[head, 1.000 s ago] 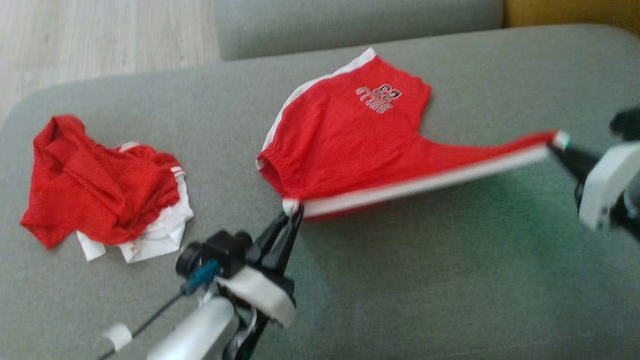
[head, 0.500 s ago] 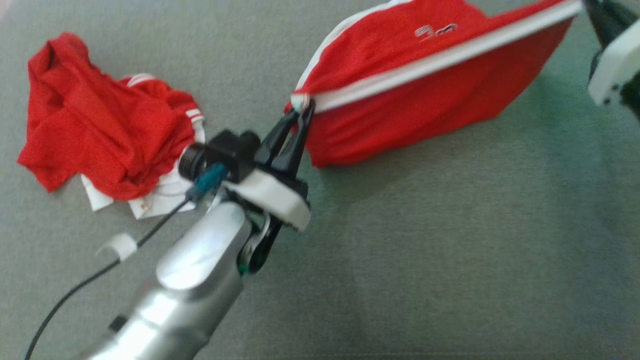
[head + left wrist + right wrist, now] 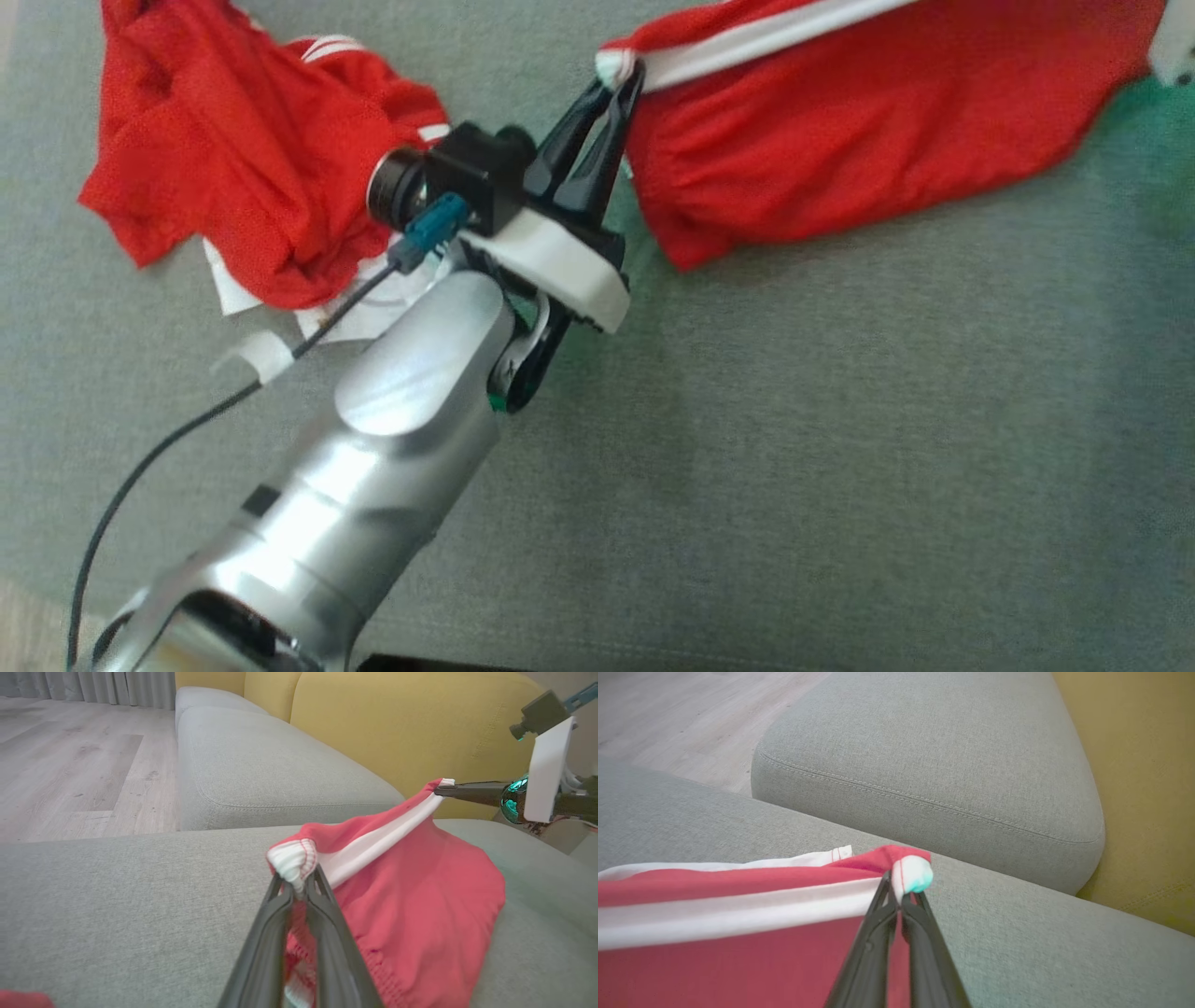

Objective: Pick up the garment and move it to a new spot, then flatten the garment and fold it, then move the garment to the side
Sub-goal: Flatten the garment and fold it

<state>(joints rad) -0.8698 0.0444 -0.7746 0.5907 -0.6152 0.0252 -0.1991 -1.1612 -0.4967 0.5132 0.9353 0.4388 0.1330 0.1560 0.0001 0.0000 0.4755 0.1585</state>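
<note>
Left hand [image 3: 621, 79] pinched narrow on the gathered white end of the garment's [image 3: 840, 140] waistband; right hand [image 3: 900, 887] likewise clamped on the opposite end. The garment is a pair of red shorts in thin, finely meshed knit. Its white band [image 3: 373, 842] is pulled into a nearly straight line between the two hands. That line is the garment's long axis and runs left to right across the grey cushion [image 3: 840, 467], toward its far edge. The red body hangs below the band in soft folds, with a puckered elastic hem. In the left wrist view its lower part appears to reach the cushion.

Each hand holds one end, so neither is nearer. Any carry probably depends on both moving together along or across this axis to keep the band taut. A second red garment [image 3: 252, 159], crumpled with white trim, lies toward the cushion's left edge, just beside the left hand. The cushion is coarse woven fabric with a stitched seam. A yellow backrest [image 3: 397, 728] and a pale wooden floor [image 3: 70, 765] lie beyond it.
</note>
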